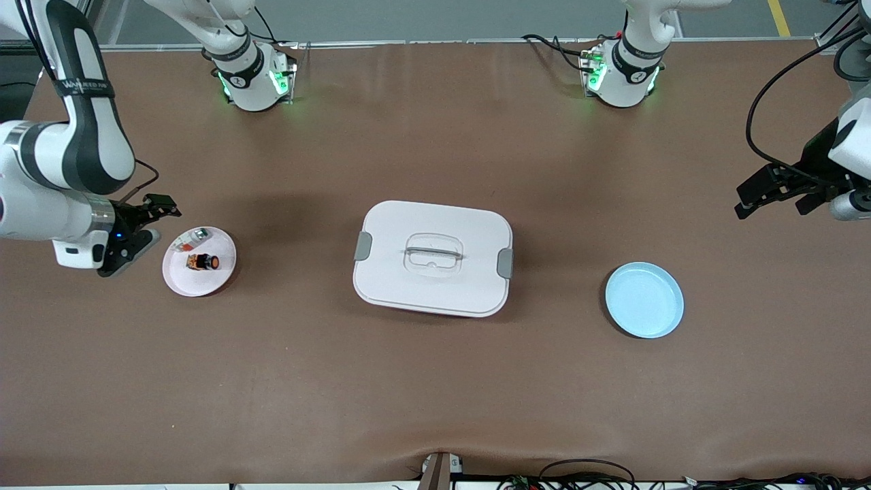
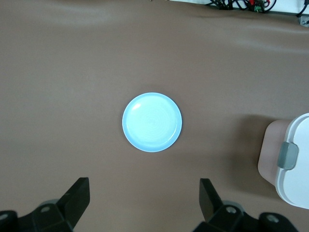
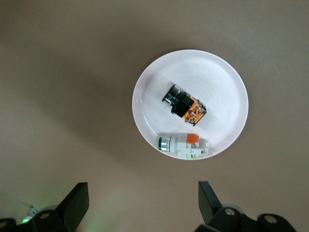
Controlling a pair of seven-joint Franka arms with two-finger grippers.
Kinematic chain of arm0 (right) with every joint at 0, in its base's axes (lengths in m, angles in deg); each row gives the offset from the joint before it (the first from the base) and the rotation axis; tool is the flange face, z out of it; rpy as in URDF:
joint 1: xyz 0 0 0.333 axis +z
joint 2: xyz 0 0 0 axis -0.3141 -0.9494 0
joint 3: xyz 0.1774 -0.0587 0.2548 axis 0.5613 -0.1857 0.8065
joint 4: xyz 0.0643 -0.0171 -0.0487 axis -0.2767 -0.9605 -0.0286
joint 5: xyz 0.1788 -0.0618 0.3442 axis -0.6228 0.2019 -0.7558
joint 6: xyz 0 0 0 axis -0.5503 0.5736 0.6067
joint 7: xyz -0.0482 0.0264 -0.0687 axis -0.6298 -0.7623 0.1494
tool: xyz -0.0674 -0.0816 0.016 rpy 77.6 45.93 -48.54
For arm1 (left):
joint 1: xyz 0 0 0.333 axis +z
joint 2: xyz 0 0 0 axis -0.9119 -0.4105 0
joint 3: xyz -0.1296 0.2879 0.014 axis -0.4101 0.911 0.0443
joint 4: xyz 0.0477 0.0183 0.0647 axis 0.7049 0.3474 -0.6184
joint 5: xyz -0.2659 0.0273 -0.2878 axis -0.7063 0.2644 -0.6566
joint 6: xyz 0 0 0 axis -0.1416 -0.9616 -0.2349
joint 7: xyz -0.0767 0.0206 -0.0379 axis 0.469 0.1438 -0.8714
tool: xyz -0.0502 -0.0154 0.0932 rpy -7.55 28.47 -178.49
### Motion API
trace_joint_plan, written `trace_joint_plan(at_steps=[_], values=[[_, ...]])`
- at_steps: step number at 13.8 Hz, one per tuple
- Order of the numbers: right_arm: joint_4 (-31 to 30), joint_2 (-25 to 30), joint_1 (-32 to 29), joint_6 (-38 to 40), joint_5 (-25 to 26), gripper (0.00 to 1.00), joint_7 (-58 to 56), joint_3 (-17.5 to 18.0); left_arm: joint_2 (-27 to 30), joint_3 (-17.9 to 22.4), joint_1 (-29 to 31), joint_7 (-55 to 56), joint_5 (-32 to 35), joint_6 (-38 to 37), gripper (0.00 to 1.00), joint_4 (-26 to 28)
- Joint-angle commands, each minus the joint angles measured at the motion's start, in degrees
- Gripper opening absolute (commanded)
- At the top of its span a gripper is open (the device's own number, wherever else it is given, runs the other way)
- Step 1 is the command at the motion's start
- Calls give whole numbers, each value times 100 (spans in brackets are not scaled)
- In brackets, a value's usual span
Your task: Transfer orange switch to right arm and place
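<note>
The orange switch (image 1: pixel 203 261), a stubby black part with an orange end, lies in a small pale pink plate (image 1: pixel 197 286) toward the right arm's end of the table. In the right wrist view the switch (image 3: pixel 186 105) lies on the plate (image 3: pixel 227 87) beside a clear-and-silver piece (image 3: pixel 186 145). My right gripper (image 1: pixel 146 231) is open and empty, over bare table just beside the plate (image 3: pixel 142 191). My left gripper (image 1: pixel 776 201) is open and empty, over bare table at the left arm's end (image 2: pixel 142 186).
A white lidded box (image 1: pixel 433 257) with grey clips sits at the table's middle and shows in the left wrist view (image 2: pixel 294 159). An empty light blue plate (image 1: pixel 644 300) lies toward the left arm's end (image 2: pixel 152 122). The clear-and-silver piece (image 1: pixel 190 239) shares the pink plate.
</note>
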Motion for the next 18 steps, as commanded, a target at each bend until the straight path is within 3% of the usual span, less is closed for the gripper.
trace_joint_plan(at_steps=[1,9,14,18], values=[[92,331,148,376,-84,100,1093,62,-69,27,10,-39,94,-179,100,-184],[1770,314,525,1756,-23,100,3231,62,-78,27,-7,-320,76,-197,100,-176],[2132,340,606,1968,-5,100,3637,62,-69,27,-24,-320,68,-196,100,-176],[2957,200,632,2450,12,100,4548,62,-69,18,-33,-320,76,-196,100,-184]])
